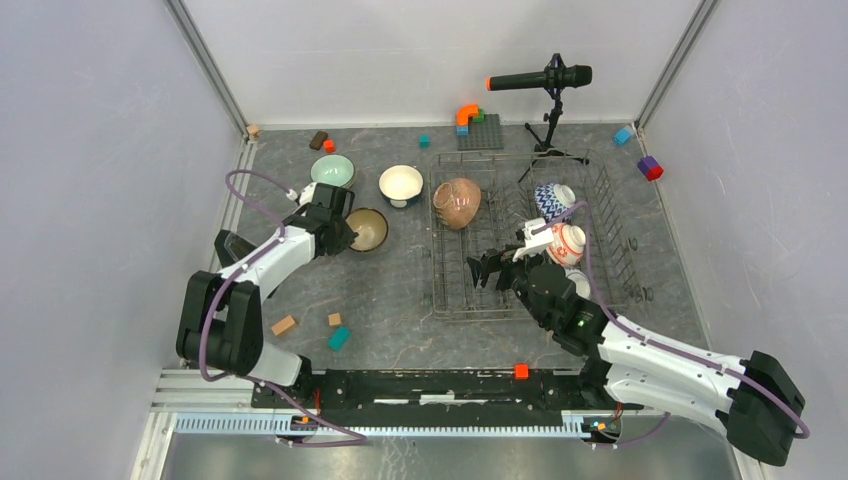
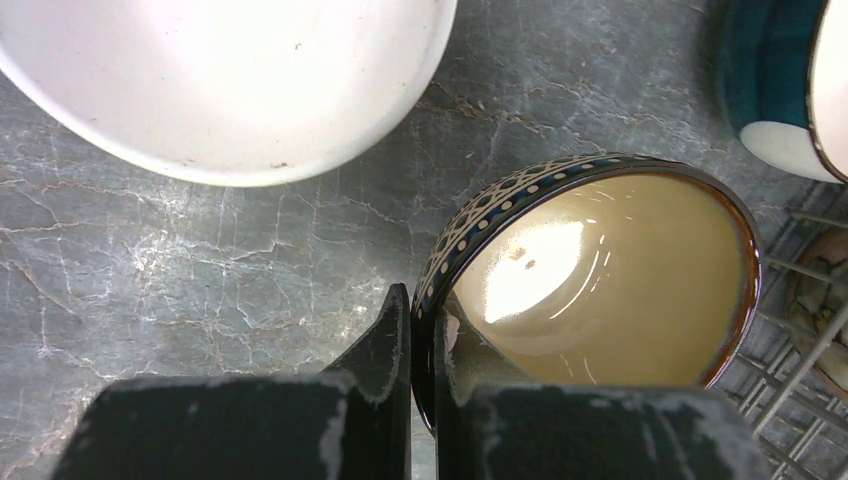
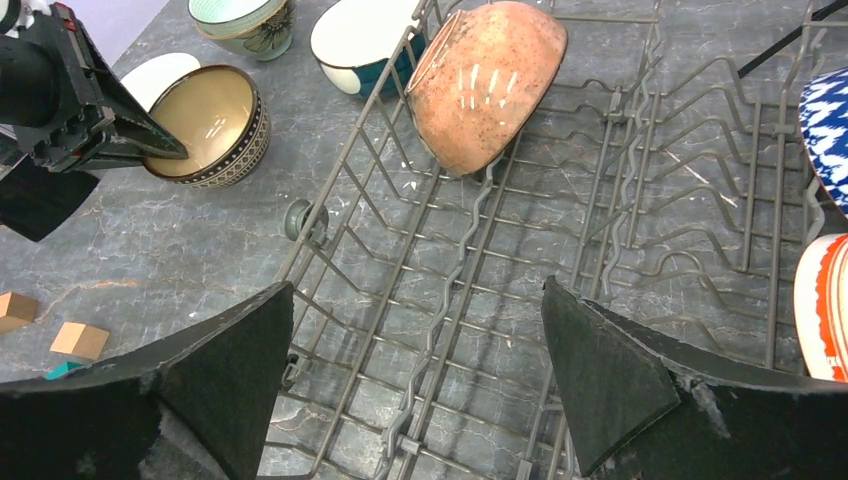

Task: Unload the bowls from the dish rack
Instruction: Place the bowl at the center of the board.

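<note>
The grey wire dish rack (image 1: 520, 290) (image 3: 600, 190) stands right of centre. Tilted in its far left corner is an orange-brown speckled bowl (image 1: 456, 203) (image 3: 485, 80). On its right side lean a blue-white zigzag bowl (image 1: 553, 200) (image 3: 825, 130) and a red-white bowl (image 1: 567, 243) (image 3: 825, 310). My left gripper (image 1: 348, 232) (image 2: 425, 330) is shut on the rim of a dark patterned bowl with a tan inside (image 1: 367, 228) (image 2: 610, 280) (image 3: 210, 125), left of the rack. My right gripper (image 1: 487, 268) (image 3: 417, 290) hangs open over the rack's bare near-left part.
A pale green bowl (image 1: 332, 170) (image 3: 245, 20), a teal bowl (image 1: 401, 185) (image 2: 790, 80) and a white bowl (image 2: 230, 80) sit on the table by the held bowl. Toy blocks (image 1: 285, 325) lie near left. A microphone tripod (image 1: 548, 130) and a studded plate (image 1: 480, 132) stand behind the rack.
</note>
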Controlling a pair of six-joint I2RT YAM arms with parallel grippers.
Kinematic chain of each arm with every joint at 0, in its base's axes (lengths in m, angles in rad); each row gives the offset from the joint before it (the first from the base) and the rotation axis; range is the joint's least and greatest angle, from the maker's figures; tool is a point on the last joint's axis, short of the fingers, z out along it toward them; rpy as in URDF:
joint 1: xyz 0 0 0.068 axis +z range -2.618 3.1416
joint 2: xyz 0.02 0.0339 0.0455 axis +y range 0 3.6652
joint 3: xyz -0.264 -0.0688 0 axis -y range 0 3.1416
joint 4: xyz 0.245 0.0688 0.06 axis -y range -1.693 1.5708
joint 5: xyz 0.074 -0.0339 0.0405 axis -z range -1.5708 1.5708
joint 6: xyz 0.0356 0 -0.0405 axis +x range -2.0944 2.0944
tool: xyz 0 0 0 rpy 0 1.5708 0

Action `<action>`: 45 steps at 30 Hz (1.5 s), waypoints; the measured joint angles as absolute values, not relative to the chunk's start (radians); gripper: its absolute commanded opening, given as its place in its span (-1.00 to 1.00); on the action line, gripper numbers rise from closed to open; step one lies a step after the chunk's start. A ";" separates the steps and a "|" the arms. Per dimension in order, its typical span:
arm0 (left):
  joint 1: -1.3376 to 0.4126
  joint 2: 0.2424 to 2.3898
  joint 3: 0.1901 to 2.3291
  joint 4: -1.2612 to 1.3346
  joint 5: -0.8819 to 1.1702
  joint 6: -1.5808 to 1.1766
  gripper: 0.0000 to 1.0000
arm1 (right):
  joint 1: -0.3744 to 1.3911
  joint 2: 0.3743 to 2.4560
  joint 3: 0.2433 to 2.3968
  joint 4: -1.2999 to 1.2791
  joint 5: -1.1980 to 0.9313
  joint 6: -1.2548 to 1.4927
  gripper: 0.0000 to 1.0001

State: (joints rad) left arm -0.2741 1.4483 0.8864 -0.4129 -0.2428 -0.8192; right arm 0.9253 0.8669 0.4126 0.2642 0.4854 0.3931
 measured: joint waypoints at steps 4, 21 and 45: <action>-0.258 1.477 0.886 -0.408 -0.229 -0.820 -0.96 | 0.925 0.867 0.394 0.283 0.471 0.397 0.96; -0.253 1.554 0.886 -0.379 -0.173 -0.821 -0.86 | 0.925 0.855 0.368 0.299 0.423 0.396 0.96; -0.253 1.556 0.886 -0.334 -0.135 -0.822 0.18 | 0.925 0.837 0.362 0.298 0.418 0.387 0.96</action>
